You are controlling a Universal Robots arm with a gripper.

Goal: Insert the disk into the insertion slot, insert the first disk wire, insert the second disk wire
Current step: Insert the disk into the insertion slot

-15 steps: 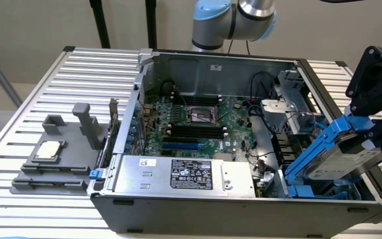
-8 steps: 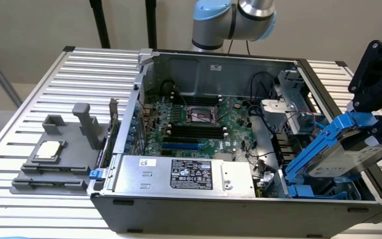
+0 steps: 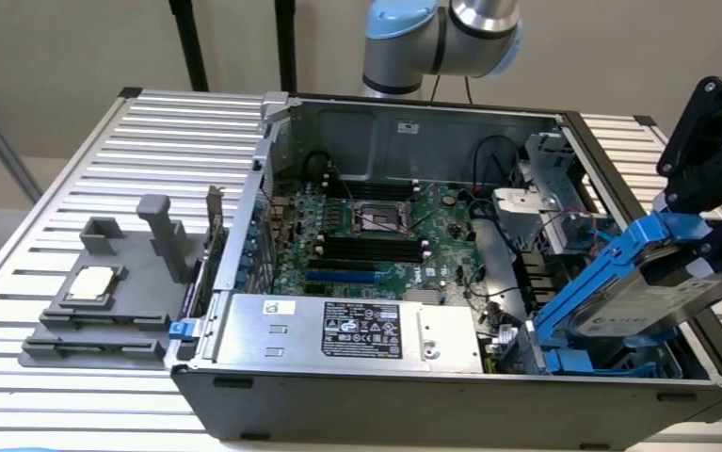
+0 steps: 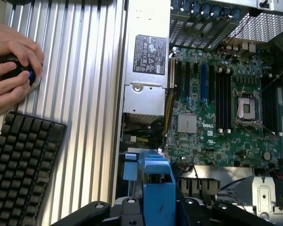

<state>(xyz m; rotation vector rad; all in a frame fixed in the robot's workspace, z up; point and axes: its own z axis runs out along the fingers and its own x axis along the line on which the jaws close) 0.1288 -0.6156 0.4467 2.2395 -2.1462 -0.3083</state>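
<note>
At the exterior view's right, over the front corner of the open computer case (image 3: 436, 400), the disk (image 3: 662, 299) is held tilted in the gripper (image 3: 710, 247). The jaws are closed part-way onto its bright blue carrier (image 3: 593, 282). The label side is turned sideways and the lower end is angled down toward the insertion slot (image 3: 586, 358), the bay with blue rails just beside the power supply (image 3: 348, 330). Whether the carrier already touches those rails cannot be told.

The disk is judged not yet seated: most of it stands clear above the case edge, so the first step is under way but unfinished. No wire is seen plugged into the disk, so both wire insertions are judged to remain undone.

From the wrist view, the carrier is seen between the gripper's black fingers (image 4: 191, 207), with the motherboard (image 4: 217, 94) beyond it. On the slatted table (image 4: 85, 94), a person's hands (image 4: 12, 66) are rested on a small black controller beside a keyboard (image 4: 23, 165).
</note>
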